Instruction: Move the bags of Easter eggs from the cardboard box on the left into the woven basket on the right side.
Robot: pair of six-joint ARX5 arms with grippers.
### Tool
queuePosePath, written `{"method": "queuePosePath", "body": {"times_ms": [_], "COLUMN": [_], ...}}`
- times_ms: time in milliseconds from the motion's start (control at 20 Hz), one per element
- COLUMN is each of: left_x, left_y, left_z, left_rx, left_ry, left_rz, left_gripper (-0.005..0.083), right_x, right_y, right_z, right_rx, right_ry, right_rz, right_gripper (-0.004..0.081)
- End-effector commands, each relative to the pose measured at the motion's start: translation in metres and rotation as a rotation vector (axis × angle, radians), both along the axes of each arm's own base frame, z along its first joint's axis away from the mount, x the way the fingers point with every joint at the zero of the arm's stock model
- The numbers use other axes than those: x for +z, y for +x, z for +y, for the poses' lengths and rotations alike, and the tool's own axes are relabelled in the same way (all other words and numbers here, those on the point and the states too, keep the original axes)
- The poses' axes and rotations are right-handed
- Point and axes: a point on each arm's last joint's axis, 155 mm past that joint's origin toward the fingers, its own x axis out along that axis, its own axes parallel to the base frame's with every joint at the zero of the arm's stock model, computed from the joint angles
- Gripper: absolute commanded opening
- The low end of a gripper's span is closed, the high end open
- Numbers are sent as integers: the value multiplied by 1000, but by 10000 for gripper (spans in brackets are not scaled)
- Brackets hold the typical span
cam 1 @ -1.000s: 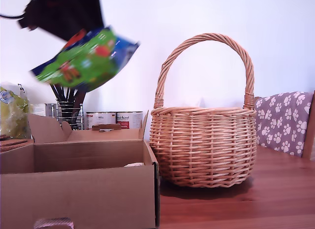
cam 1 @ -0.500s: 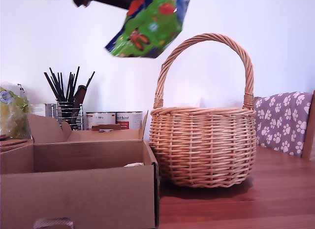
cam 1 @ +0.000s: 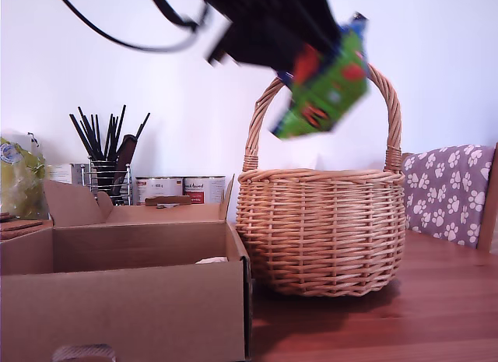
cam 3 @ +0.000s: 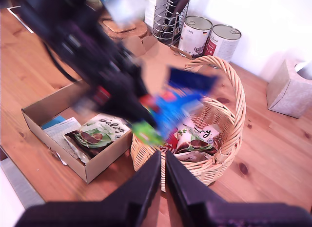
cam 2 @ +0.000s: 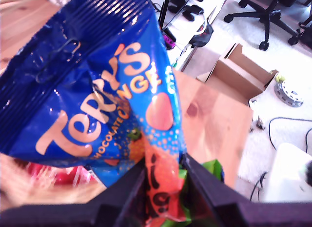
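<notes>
Wood table point(cam 1: 405, 315) w/ woven basket point(cam 1: 320, 233), cardboard box point(cam 1: 124, 300); white wall point(cam 1: 436, 66) behind.

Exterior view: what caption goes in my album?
My first gripper carries a green-and-blue bag above the woven basket.

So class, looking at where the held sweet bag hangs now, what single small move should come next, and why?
Probably lower it a little, then release. My first end effector is shut on the Terry's Chocolate Orange bag, which hangs over the woven basket, level with its handle. Other bags already lie in the basket.
</notes>
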Motion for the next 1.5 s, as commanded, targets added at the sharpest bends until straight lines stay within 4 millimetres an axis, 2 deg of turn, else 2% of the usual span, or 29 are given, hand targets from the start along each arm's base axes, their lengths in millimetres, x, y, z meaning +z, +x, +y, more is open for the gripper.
{"method": "queuePosePath", "body": {"times_ms": [0, 150, 300, 450, 950, 1150, 1300, 1450], "left_x": [-6, -31, -43, -52, -39, -22, -19, -32], "left_y": [13, 41, 62, 77, 97, 111, 114, 125], "left_z": [-14, -21, -23, -15, -6, -1, 1, 1], "left_rx": [5, 70, 141, 220, 306, 341, 351, 364], "left_ry": [-27, 15, 23, 61, 36, -8, -15, -5], "left_rz": [-37, -113, -163, -190, -246, -293, -305, -314], "left_gripper": [147, 147, 147, 147, 147, 147, 147, 147], "right_x": [7, 7, 7, 6, 3, 2, 2, 3], "right_y": [-1, -2, -2, -2, -3, -4, -3, -3], "right_z": [-2, -2, -2, -2, -3, -3, -3, -3], "right_rx": [-4, -3, -2, -1, 0, 0, 0, 0], "right_ry": [18, 19, 18, 18, 7, 6, 7, 9], "right_rz": [-14, -15, -14, -13, -1, 0, 0, -2], "right_gripper": [-13, -13, -13, -13, -13, -13, -13, -13]}}
